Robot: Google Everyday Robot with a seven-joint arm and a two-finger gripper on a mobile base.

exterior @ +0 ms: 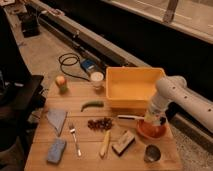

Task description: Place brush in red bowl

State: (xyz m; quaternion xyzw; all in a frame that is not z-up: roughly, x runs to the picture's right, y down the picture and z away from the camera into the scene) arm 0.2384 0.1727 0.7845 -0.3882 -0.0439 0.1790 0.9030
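The brush (129,118) has a slim white handle that sticks out level to the left, just above the table, with its head end at the gripper. The small orange-red bowl (151,131) sits on the wooden table at the right, in front of the yellow tub. My gripper (152,120) hangs from the white arm straight over the bowl, low above its rim, and is shut on the brush's head end. The head itself is hidden behind the gripper.
The large yellow tub (132,86) stands just behind the bowl. A dark metal cup (151,153) and a dark block (123,143) lie in front. A banana (105,144), dark grapes (100,123), fork (75,139), blue sponge (56,150), grey cloth (56,119) and green pepper (92,105) lie to the left.
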